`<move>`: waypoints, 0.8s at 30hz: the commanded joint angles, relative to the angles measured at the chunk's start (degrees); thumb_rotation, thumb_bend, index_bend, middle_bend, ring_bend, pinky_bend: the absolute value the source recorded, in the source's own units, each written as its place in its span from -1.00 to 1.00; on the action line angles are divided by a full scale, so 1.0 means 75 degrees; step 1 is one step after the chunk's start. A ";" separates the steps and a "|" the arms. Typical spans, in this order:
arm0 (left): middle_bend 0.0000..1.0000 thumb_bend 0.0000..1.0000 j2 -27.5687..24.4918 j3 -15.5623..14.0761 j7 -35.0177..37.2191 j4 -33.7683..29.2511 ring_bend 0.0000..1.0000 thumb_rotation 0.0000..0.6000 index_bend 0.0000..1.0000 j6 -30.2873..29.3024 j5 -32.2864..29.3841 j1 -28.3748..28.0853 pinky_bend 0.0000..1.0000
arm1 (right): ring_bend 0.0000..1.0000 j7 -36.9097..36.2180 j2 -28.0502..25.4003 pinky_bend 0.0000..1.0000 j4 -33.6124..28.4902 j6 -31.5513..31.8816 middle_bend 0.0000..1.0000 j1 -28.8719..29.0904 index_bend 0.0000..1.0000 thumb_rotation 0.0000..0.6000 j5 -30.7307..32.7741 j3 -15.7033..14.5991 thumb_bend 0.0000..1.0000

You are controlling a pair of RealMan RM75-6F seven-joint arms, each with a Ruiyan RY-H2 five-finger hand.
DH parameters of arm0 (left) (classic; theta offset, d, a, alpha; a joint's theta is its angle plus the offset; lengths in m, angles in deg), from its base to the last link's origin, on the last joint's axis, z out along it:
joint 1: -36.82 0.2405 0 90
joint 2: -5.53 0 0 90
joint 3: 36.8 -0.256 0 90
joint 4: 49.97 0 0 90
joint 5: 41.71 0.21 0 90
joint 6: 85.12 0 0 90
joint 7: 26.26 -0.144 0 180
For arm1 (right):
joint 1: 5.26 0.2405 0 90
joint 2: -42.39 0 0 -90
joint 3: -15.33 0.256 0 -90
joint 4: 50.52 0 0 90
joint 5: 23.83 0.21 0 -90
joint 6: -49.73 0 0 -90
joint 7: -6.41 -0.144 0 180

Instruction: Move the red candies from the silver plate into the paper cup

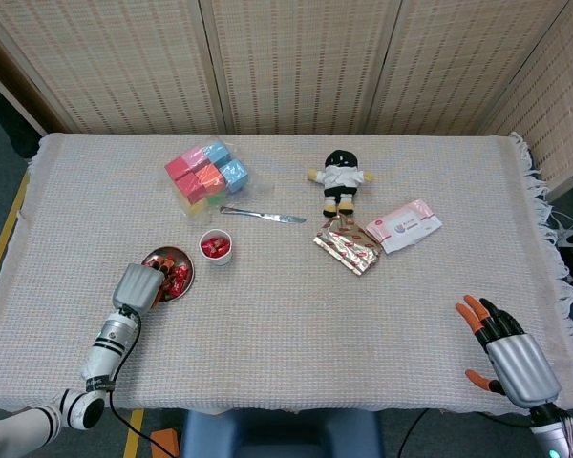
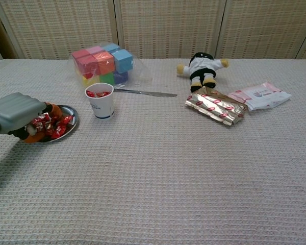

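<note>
Left hand [image 2: 18, 115] fingers rest among crinkly red candies [image 2: 58, 126] on round silver plate [image 2: 71, 113]; grip unclear.

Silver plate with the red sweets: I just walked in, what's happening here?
The robot's left hand is down at the round silver plate, its fingertips among the red wrapped candies, though no firm grip shows. The white paper cup beside the plate already holds some. The right hand hovers open at the table's near right edge.
</note>
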 commanded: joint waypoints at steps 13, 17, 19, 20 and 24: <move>-0.10 -0.23 0.0254 0.0114 -0.0226 0.0323 0.53 1.00 -0.23 0.0160 0.0039 -0.0098 1.00 | -1.00 0.0057 0.0016 -0.64 -0.0030 -0.0059 -1.00 0.0016 -1.00 1.00 0.0102 0.0032 -1.00; -0.06 -0.24 0.0291 0.0131 -0.0235 0.0396 0.53 1.00 -0.16 0.0159 0.0060 -0.0095 1.00 | -1.00 0.0060 0.0017 -0.64 -0.0030 -0.0070 -1.00 0.0022 -1.00 1.00 0.0118 0.0040 -1.00; -0.04 -0.24 0.0303 0.0136 -0.0224 0.0429 0.53 1.00 -0.13 0.0142 0.0080 -0.0087 1.00 | -1.00 0.0060 0.0016 -0.64 -0.0028 -0.0081 -1.00 0.0027 -1.00 1.00 0.0130 0.0043 -1.00; -0.02 -0.25 0.0311 0.0142 -0.0196 0.0451 0.53 1.00 -0.12 0.0123 0.0099 -0.0081 1.00 | -1.00 0.0060 0.0018 -0.64 -0.0028 -0.0090 -1.00 0.0031 -1.00 1.00 0.0141 0.0047 -1.00; 0.06 -0.24 0.0328 0.0159 -0.0040 0.0520 0.53 1.00 -0.04 0.0051 0.0196 -0.0070 1.00 | -1.00 0.0081 0.0022 -0.63 -0.0035 -0.0120 -1.00 0.0041 -1.00 1.00 0.0159 0.0049 -1.00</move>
